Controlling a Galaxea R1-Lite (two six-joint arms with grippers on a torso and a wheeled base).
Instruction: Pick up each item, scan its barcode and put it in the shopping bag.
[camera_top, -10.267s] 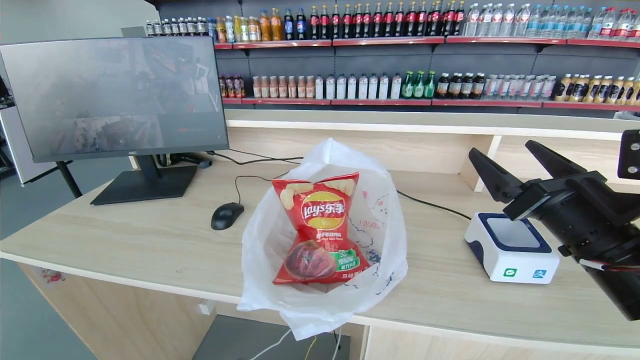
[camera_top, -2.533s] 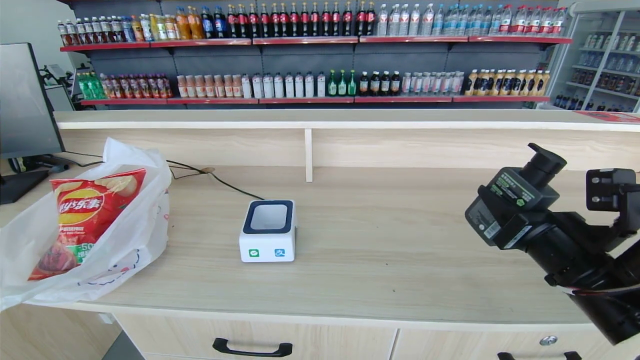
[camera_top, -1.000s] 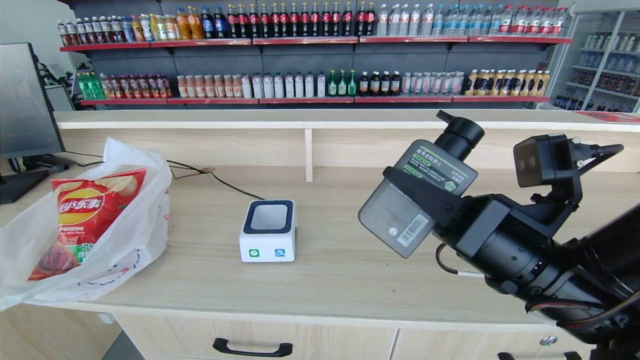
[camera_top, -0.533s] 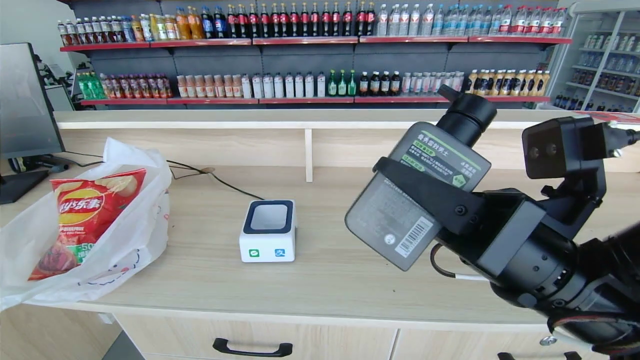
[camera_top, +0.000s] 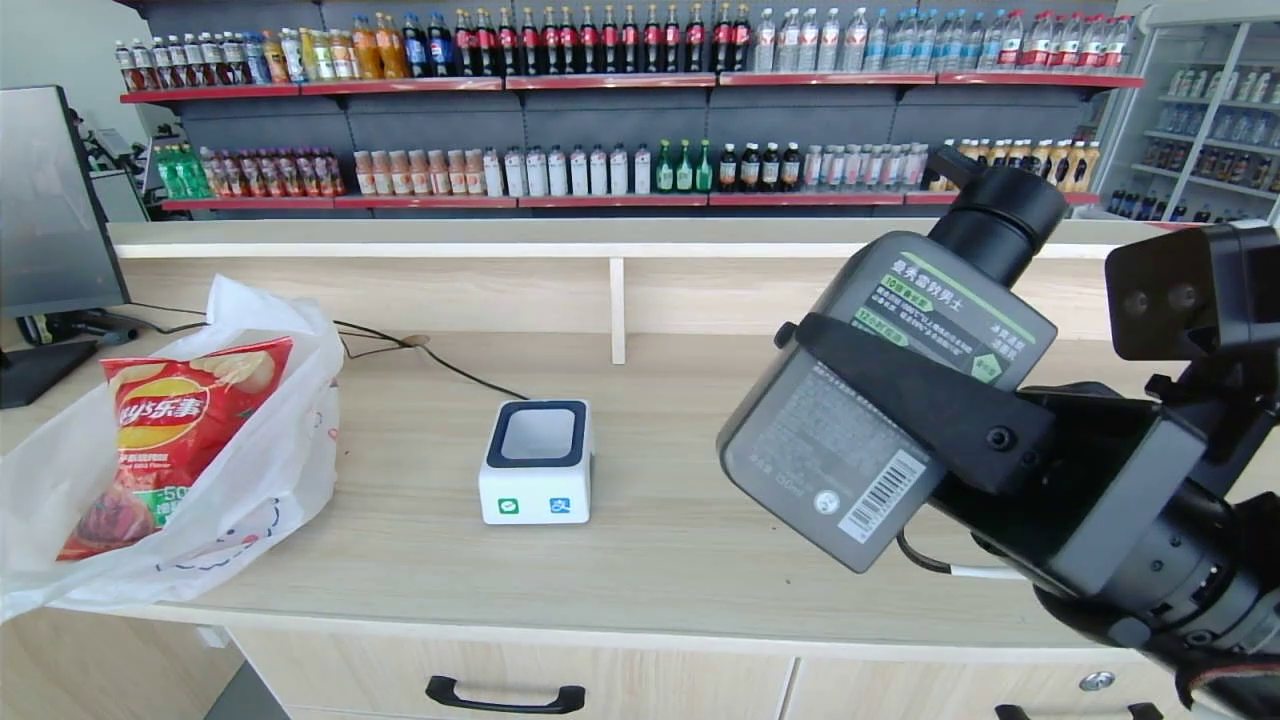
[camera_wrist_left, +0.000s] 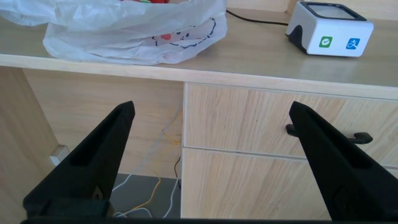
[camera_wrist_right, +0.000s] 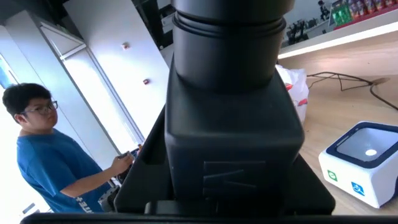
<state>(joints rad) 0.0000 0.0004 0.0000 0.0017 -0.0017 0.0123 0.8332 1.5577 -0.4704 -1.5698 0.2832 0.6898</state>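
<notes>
One item done: chip bag (camera_top: 165, 430) sits inside shopping bag (camera_top: 270, 480) at counter's (camera_top: 700, 560) left edge. Dark bottle (camera_top: 815, 465) clamped in right gripper (camera_top: 870, 400) above counter's right side, apparently unscanned; scanner (camera_top: 537, 460) mid-counter. Left gripper (camera_wrist_left: 211, 109) wide open, empty, below front edge.

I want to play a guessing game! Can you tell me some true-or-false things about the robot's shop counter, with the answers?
1. The right claw holds a bottle. True.
2. The bottle rests on the scanner. False: it is held up in the air, off to the scanner's right.
3. The chips are in the bag. True.
4. The left claw is shut. False: it is open and holds nothing.
</notes>
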